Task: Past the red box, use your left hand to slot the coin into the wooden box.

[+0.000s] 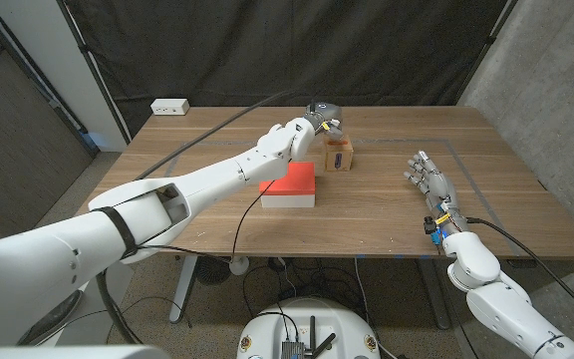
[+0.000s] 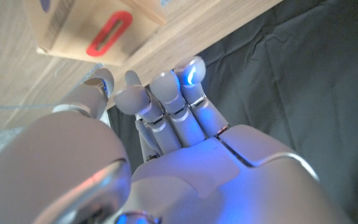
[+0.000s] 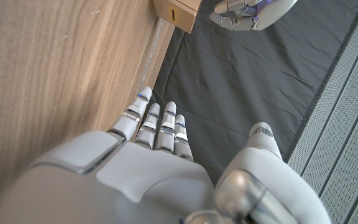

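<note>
In the head view, a wooden table (image 1: 387, 214) is seen against a dark curtain. The left arm is stretched across from the near left corner, over a flat red box (image 1: 289, 185) that lies near the table's middle. The left hand (image 1: 323, 121) is held above the wooden box (image 1: 338, 155), which stands just beyond and to the right of the red box, close beside it. Whether the hand touches the wooden box cannot be told, and the coin cannot be made out here. The right hand (image 1: 429, 179) is seen well apart on the table's right side, fingers extended and slightly spread, nothing held in it. A small white block (image 1: 170, 106) is seen at the far left corner of the table.

In the left wrist view, the palm side of the left hand (image 2: 166, 124) is shown with its fingers (image 2: 191, 81) held close together and bent forward toward the wooden box (image 2: 98, 28), whose face carries a red-rimmed slot (image 2: 109, 33). The thumb is set close beside the fingers. The coin is not discernible, so whether anything is pinched cannot be told.

In the right wrist view, the right hand (image 3: 160, 143) is seen from behind, fingers straight and near one another, thumb apart, empty, beside the table surface. A corner of the wooden box (image 3: 178, 12) and the left hand (image 3: 250, 12) just beside it are seen at a distance, against the dark curtain.
</note>
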Controlling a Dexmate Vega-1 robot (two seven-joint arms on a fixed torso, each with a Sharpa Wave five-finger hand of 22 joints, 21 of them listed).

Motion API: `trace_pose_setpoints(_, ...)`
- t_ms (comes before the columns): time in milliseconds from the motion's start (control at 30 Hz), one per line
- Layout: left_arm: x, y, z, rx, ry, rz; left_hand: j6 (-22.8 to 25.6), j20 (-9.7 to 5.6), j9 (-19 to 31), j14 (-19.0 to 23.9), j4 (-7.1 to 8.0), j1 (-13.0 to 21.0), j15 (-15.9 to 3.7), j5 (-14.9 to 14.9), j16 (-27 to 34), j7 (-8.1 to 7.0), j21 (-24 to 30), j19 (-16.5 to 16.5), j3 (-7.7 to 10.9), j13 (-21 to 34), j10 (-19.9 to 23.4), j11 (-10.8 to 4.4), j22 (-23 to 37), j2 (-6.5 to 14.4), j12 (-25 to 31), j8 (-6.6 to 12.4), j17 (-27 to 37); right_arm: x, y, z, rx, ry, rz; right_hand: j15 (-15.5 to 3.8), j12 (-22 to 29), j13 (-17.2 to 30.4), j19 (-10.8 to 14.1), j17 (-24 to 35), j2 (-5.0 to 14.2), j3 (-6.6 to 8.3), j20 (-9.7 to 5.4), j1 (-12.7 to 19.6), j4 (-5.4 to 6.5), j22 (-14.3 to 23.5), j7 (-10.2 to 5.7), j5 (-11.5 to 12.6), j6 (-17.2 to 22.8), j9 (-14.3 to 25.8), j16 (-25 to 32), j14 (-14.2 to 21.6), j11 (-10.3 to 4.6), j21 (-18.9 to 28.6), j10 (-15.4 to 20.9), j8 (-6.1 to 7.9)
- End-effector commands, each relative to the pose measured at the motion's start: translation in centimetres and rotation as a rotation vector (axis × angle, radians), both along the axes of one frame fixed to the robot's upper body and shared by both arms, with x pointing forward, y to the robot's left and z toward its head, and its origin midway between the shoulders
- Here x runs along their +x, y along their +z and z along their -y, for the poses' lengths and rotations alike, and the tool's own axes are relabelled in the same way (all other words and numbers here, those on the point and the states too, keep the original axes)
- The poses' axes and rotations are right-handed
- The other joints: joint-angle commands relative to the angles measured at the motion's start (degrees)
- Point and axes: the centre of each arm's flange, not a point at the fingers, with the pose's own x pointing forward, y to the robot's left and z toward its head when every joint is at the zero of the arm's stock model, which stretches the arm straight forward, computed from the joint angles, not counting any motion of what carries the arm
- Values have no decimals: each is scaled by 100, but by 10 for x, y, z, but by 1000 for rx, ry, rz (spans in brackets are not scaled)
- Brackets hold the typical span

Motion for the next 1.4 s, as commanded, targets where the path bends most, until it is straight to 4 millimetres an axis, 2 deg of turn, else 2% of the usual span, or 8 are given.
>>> trace_pose_setpoints(33,-17,19,-21,-135,-90,87,-101,-253,75,-464,35,-29,-23,-6,-632,37,-525,-299,-255,-798,-344,37,-1074,212,-807,-157,-906,1,5,-4,-4,4,6,-4,35,31,60,11,31,31,23,59,0,25,-22,-11,40,34,34,51,7,18,46,26)
trace_pose_setpoints(200,-31,20,-39,-195,-102,71,-496,205,102,-1777,331,-835,31,21,-1834,138,-1189,-1479,-113,-1315,-1738,244,-2006,847,-2142,-240,-1616,2,6,-5,-6,2,7,5,35,31,61,12,30,33,21,62,-1,25,-31,-11,43,34,31,47,9,15,49,27)
trace_pose_setpoints(300,-38,16,-54,-242,-107,56,-731,498,92,-2949,220,-1294,242,26,-2911,178,-1599,-2405,133,-1532,-2645,415,-2520,895,-2954,-252,-1992,2,7,-6,-4,2,8,-5,34,32,59,12,30,33,20,62,0,25,-17,-11,48,34,32,49,1,14,47,29)
trace_pose_setpoints(567,-59,-2,-91,-283,-76,45,-1548,1104,-64,-4482,22,-1740,709,19,-4502,229,-2271,-3773,468,-1800,-4482,870,-3459,846,-4233,-504,-2066,4,11,-14,-19,5,18,1,34,32,59,14,29,34,21,63,0,25,-27,-11,47,34,32,52,10,11,51,27)
trace_pose_setpoints(733,-72,-16,-113,-290,-46,35,-1978,1286,-165,-5091,-46,-1772,841,6,-5041,223,-2669,-4449,488,-1841,-5117,1002,-3917,713,-4685,-632,-2074,2,15,-25,-32,11,29,1,31,32,53,15,28,35,28,64,0,25,-35,-11,48,35,30,49,6,8,46,27)
trace_pose_setpoints(833,-80,-26,-131,-324,-50,32,-2369,1212,-263,-5519,-64,-1698,875,-9,-5354,332,-2913,-4806,411,-1868,-5451,1080,-4204,613,-4938,-723,-2080,0,17,-33,-43,14,44,9,31,32,48,15,27,36,27,64,0,25,-33,-10,53,35,29,46,10,5,48,28)
trace_pose_setpoints(1100,-97,-61,-190,-477,-124,-3,-3195,477,-635,-6154,17,-1822,1027,-84,-5999,601,-3592,-5398,-96,-1947,-6215,1391,-4583,337,-5606,-775,-2094,-6,21,-55,-69,44,89,-80,-108,15,60,14,5,31,-71,63,-2,23,146,-14,213,32,-18,-50,13,3,-359,67)
trace_pose_setpoints(1400,-101,-98,-240,-642,-227,-96,-4113,376,-818,-7015,163,-2427,1222,-148,-6663,726,-4375,-6082,-583,-1957,-7044,1489,-4581,212,-6173,-812,-2072,-4,20,-76,-68,156,112,-102,-150,-29,-102,3,-37,13,-166,48,-4,16,319,-16,71,23,-98,-237,61,-59,-589,-11)
